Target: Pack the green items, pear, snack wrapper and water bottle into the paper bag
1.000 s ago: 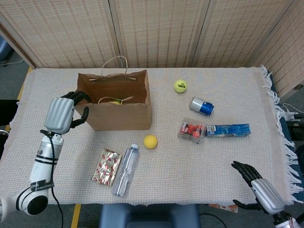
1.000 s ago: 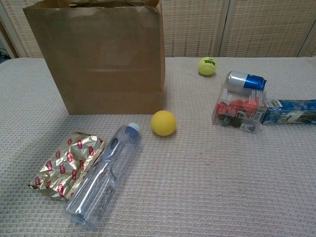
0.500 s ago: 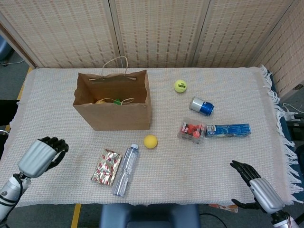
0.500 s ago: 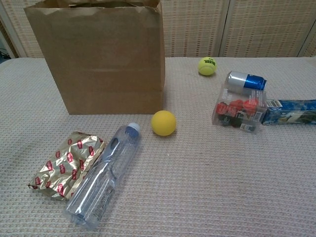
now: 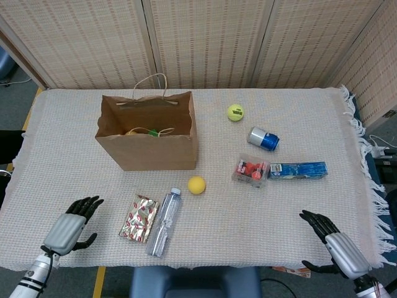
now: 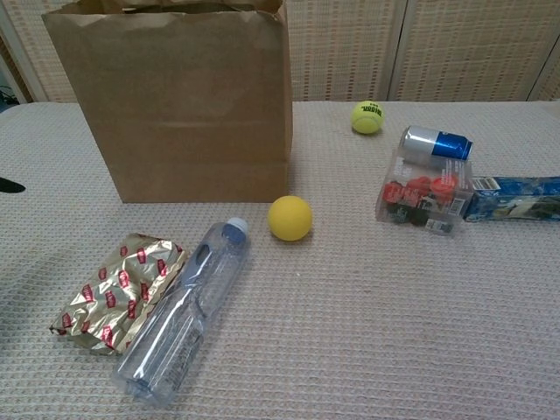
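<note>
The brown paper bag (image 5: pixel 149 146) (image 6: pixel 175 105) stands upright at the table's left, with a yellowish pear (image 5: pixel 132 132) and something green (image 5: pixel 152 131) showing inside. A gold snack wrapper (image 5: pixel 139 217) (image 6: pixel 118 290) lies flat in front of it. Beside the wrapper lies a clear water bottle (image 5: pixel 164 223) (image 6: pixel 184 311), cap toward the bag. My left hand (image 5: pixel 71 226) is open near the front left edge, left of the wrapper and apart from it. My right hand (image 5: pixel 335 241) is open at the front right corner, holding nothing.
A yellow ball (image 5: pixel 196 184) (image 6: pixel 290 217) sits near the bag's front right corner. Further right are a tennis ball (image 5: pixel 235 112), a blue can (image 5: pixel 263 138), a clear box of red items (image 5: pixel 250 171) and a blue packet (image 5: pixel 298 169).
My left hand has come down from beside the bag to the front left edge and its fingers have spread apart. The right hand has barely moved.
</note>
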You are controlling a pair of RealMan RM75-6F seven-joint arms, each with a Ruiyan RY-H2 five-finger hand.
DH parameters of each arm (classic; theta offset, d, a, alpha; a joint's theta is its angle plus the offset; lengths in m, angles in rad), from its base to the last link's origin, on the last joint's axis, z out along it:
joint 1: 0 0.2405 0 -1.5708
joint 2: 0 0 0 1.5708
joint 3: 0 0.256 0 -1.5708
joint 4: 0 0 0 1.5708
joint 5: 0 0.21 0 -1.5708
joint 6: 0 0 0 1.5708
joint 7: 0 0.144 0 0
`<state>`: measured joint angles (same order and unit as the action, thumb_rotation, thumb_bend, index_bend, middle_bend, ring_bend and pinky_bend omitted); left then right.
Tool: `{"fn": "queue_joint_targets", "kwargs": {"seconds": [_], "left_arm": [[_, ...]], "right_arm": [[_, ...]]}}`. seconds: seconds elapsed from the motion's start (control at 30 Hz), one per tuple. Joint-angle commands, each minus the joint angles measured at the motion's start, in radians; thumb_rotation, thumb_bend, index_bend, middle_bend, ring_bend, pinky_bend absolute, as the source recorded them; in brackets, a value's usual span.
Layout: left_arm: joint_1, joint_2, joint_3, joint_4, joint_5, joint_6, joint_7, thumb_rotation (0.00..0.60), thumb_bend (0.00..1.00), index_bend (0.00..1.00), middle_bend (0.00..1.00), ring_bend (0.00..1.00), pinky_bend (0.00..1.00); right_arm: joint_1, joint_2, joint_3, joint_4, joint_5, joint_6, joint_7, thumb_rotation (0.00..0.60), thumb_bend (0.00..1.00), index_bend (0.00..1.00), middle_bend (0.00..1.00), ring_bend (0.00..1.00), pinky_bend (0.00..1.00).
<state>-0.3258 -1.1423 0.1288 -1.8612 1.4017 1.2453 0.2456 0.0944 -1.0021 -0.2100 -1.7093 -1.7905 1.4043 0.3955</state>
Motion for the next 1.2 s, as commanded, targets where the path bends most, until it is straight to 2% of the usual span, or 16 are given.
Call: {"fn": "queue_joint_targets", "kwargs": {"seconds": [0.03, 0.2, 0.47, 0.8, 1.2], "left_arm": [[0.018, -0.073, -0.029, -0.045, -0.087, -0.042, 0.073, 0.6, 0.35, 0.0, 0.0, 0.0, 0.07], [0.022, -0.094, -0.038, -0.043, -0.116, -0.047, 0.08, 0.6, 0.35, 0.0, 0.0, 0.0, 0.07], [0.018, -0.181, -0.056, -0.004, -0.166, -0.073, 0.109, 0.6, 0.35, 0.0, 0.0, 0.0, 0.05], [0.03, -0.26, -0.057, 0.041, -0.171, -0.07, 0.123, 0.6, 0.35, 0.0, 0.0, 0.0, 0.05], [0.036, -0.315, -0.057, 0.071, -0.143, -0.071, 0.106, 0.6, 0.35, 0.0, 0.0, 0.0, 0.04]], "right_arm": [[-0.001, 0.001, -0.001, 0.002, -0.002, 0.002, 0.003, 0.6, 0.08, 0.0, 0.0, 0.0, 0.0], [-0.001, 0.002, -0.002, 0.003, -0.003, 0.004, 0.005, 0.6, 0.08, 0.0, 0.0, 0.0, 0.0], [-0.003, 0.002, -0.005, 0.005, -0.004, 0.006, 0.007, 0.6, 0.08, 0.0, 0.0, 0.0, 0.0], [-0.002, 0.004, -0.006, 0.003, -0.006, 0.005, 0.008, 0.6, 0.08, 0.0, 0.0, 0.0, 0.0], [-0.001, 0.003, -0.007, 0.002, -0.006, 0.002, 0.005, 0.6, 0.08, 0.0, 0.0, 0.0, 0.0]]}}
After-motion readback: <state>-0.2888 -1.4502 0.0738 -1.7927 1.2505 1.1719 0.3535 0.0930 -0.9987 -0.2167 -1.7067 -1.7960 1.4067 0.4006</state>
